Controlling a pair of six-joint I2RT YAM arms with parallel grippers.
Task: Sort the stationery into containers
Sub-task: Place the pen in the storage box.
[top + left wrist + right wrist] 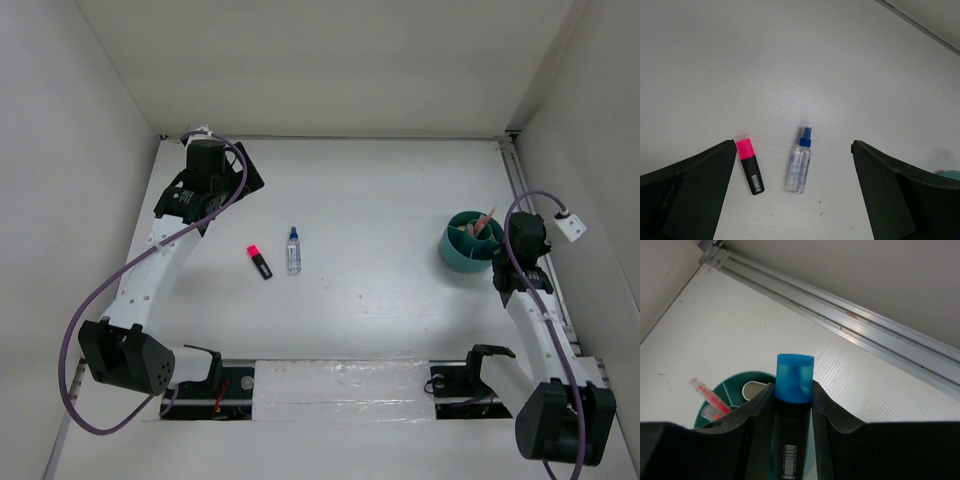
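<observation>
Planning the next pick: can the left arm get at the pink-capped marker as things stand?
Probably yes. The left gripper stands open and empty, looking down at the pink-capped marker, which lies flat on bare table. The clear bottle lies beside it but apart, so nothing seems to block the way.

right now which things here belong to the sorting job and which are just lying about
Job: teal cup, pencil in it, blue-capped marker in the right gripper, pink-capped marker, spray bottle.
Not job: wall rail, purple cables.
</observation>
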